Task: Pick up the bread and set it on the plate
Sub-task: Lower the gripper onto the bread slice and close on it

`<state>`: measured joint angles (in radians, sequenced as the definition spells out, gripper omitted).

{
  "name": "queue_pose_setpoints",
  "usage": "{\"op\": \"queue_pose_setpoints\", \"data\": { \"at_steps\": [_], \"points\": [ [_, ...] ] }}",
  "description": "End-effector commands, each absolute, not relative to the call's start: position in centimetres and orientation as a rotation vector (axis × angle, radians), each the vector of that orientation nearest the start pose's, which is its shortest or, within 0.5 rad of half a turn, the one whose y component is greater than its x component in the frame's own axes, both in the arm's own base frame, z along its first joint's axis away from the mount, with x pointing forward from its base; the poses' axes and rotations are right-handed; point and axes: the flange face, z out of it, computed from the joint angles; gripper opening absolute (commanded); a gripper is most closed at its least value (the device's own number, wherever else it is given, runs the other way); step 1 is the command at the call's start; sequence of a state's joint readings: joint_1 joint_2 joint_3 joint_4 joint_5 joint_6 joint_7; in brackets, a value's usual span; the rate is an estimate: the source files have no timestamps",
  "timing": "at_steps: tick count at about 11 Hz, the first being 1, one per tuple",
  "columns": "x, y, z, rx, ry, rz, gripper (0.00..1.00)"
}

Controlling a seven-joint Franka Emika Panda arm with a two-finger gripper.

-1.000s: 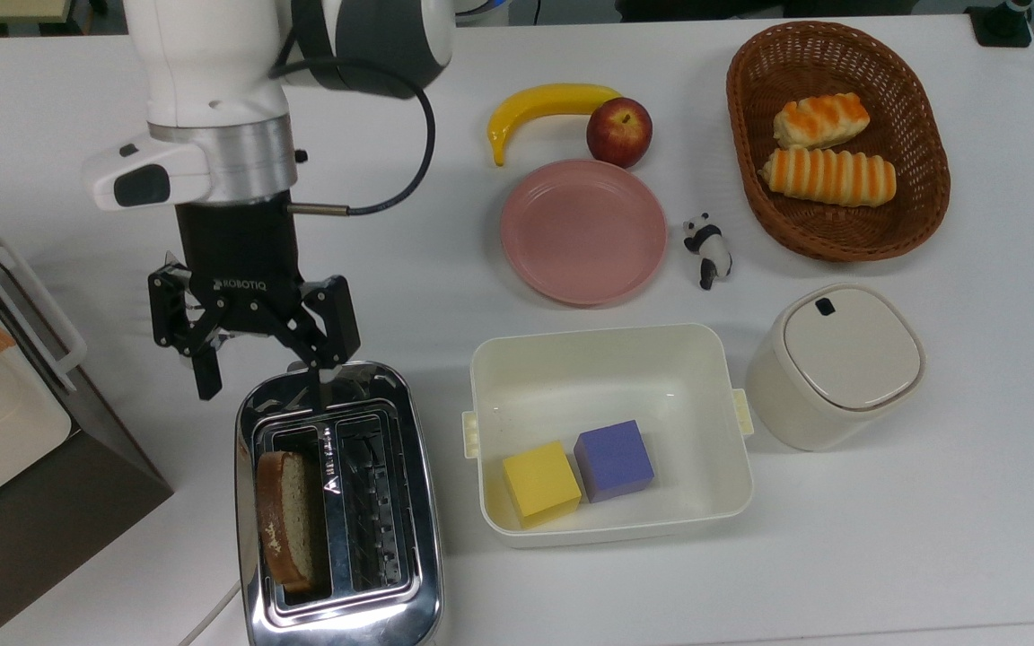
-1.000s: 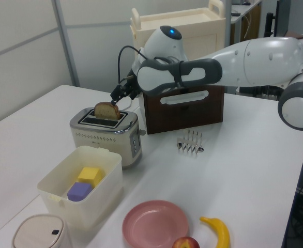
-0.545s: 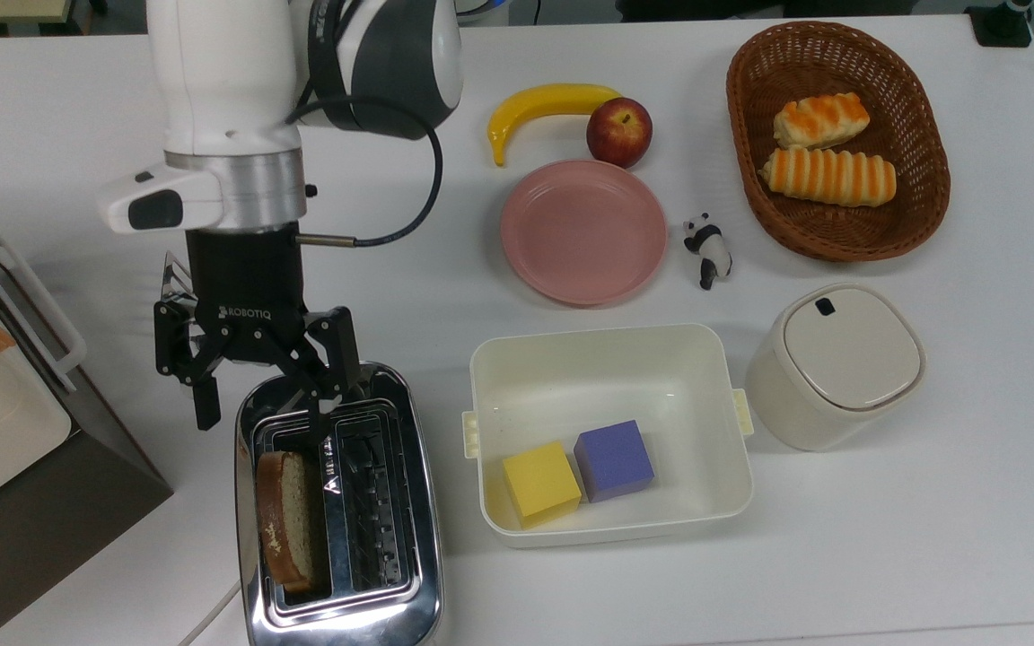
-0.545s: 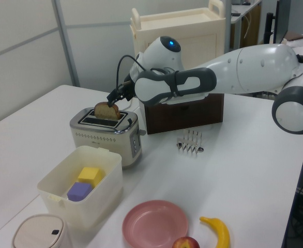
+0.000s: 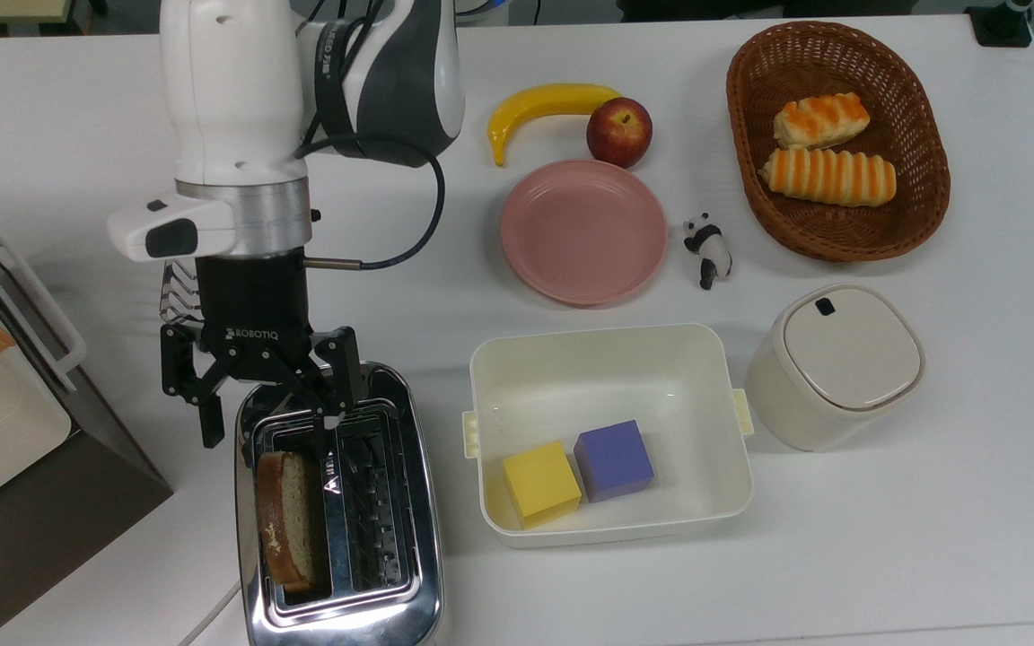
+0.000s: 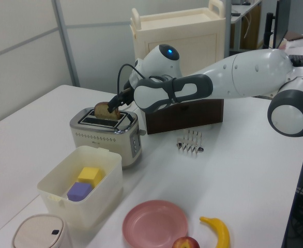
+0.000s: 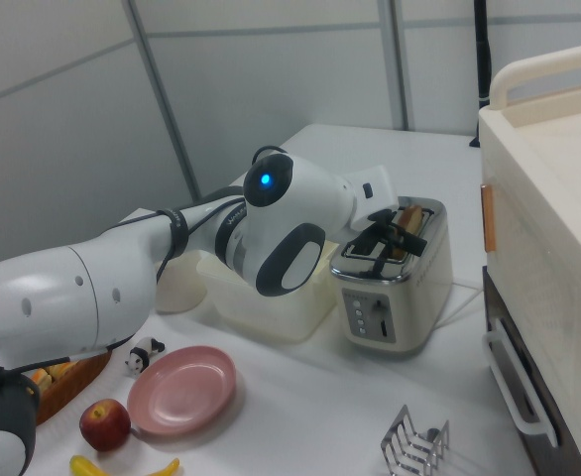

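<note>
While the tool [image 5: 270, 429] hovers spread, the bread [image 5: 284, 520] stands just below.

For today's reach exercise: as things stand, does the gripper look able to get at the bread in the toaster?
Probably yes. The bread stands up out of the toaster slot with nothing over it, and the open gripper hangs just beyond the slot's end.

The white table [image 5: 930, 538] carries a chrome toaster [image 5: 337, 511], a cream tub [image 5: 611, 359], a lidded cream container [image 5: 836, 363] and a pink plate [image 5: 584, 231]. On it also lie a banana [image 5: 544, 106], an apple [image 5: 619, 131], a panda figurine [image 5: 707, 249], a wicker basket [image 5: 750, 161], a toast rack [image 6: 190, 141] and a brown cabinet [image 5: 41, 511].
</note>
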<state>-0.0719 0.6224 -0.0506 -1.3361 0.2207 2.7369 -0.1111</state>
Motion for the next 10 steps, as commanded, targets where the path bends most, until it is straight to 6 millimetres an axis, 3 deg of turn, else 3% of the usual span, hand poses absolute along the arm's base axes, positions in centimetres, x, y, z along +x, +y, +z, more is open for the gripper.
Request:
{"op": "queue_pose_setpoints", "data": {
  "at_steps": [1,4,7,8,10],
  "points": [
    [77.18,-8.18,45.24,-2.848,0.134,-1.250,0.70],
    [77.17,-8.03,45.34,-2.839,0.145,-1.249,0.34],
    [77.15,-8.21,45.54,-2.833,0.153,-1.253,0.15],
    [77.12,-8.33,45.65,-2.832,0.157,-1.255,0.02],
    [77.11,-8.33,45.87,-2.829,0.157,-1.262,0.00]
  ]
}}
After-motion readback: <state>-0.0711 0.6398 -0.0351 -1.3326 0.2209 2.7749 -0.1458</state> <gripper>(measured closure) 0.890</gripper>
